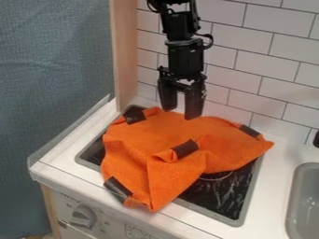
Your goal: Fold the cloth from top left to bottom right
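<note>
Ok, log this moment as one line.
tool: open, empty, above cloth | cloth: rumpled on stovetop, dark patches near its middle and at its edges | fold: top-left corner not brought across

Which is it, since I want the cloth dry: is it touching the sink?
Apart: the camera view shows white counter between the cloth and the sink.

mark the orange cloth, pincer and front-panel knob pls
Orange cloth [143, 135]: camera view, on its broad upper-left area.
Pincer [181, 113]: camera view, midway between its fingertips.
Front-panel knob [83, 216]: camera view, on its face.
</note>
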Controlling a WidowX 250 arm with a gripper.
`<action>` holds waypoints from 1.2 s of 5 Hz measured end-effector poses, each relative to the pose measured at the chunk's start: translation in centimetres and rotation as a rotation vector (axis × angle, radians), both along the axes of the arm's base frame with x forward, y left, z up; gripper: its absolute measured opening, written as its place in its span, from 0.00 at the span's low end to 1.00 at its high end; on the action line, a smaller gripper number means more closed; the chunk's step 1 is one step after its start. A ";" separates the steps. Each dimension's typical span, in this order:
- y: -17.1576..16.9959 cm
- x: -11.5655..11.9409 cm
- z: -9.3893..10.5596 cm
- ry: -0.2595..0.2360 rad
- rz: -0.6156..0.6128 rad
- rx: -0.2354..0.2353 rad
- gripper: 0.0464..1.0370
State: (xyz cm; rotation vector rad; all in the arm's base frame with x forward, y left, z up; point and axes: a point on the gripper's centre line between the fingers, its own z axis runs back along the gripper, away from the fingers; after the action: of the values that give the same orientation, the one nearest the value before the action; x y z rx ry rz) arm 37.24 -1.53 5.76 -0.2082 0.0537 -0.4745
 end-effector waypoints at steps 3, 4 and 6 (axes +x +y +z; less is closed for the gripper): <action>4.8 0.8 -2.6 0.020 0.054 0.080 0.96; 8.4 1.4 -2.7 0.005 0.118 0.111 0.96; 10.6 2.5 -3.3 -0.007 0.141 0.120 0.96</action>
State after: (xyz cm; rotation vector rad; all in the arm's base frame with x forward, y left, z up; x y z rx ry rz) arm 39.71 9.03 2.45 -0.0920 0.0599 -0.3307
